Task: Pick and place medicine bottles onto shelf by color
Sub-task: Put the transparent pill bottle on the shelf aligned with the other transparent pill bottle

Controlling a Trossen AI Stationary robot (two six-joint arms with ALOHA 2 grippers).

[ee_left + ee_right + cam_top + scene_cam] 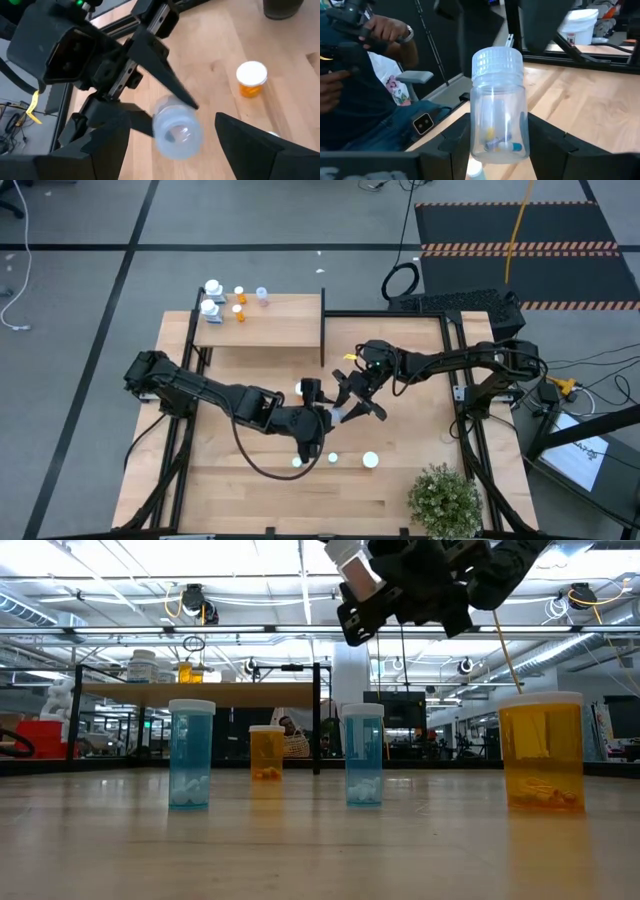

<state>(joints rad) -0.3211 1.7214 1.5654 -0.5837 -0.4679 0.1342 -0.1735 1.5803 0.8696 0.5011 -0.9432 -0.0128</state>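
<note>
My right gripper (500, 122) is shut on a clear medicine bottle (497, 105) with a white ribbed cap, high above the table's middle (338, 415). My left gripper (172, 145) faces it, open, one finger on each side of the bottle's cap end (176, 131) with a gap. The shelf (290, 330) at the far side carries white (212, 287), orange (240, 294) and clear (262, 295) bottles. Two blue bottles (191, 753) (363, 753) and two orange ones (266, 752) (541, 750) stand on their bases on the table. My right gripper pinches the lower body of the clear bottle (474, 142) between its two fingers. The fingers come roughly level from the table's right and reach across the bottle. The capped end (497, 62) juts up past the fingers. The bottle is lifted clear of the table.
A potted plant (445, 500) stands at the near right corner. The shelf's black upright panel (322, 328) rises just beyond the grippers. A seated person's hands (385, 32) show beyond the table's edge. Bare tabletop (240, 480) lies at the near left.
</note>
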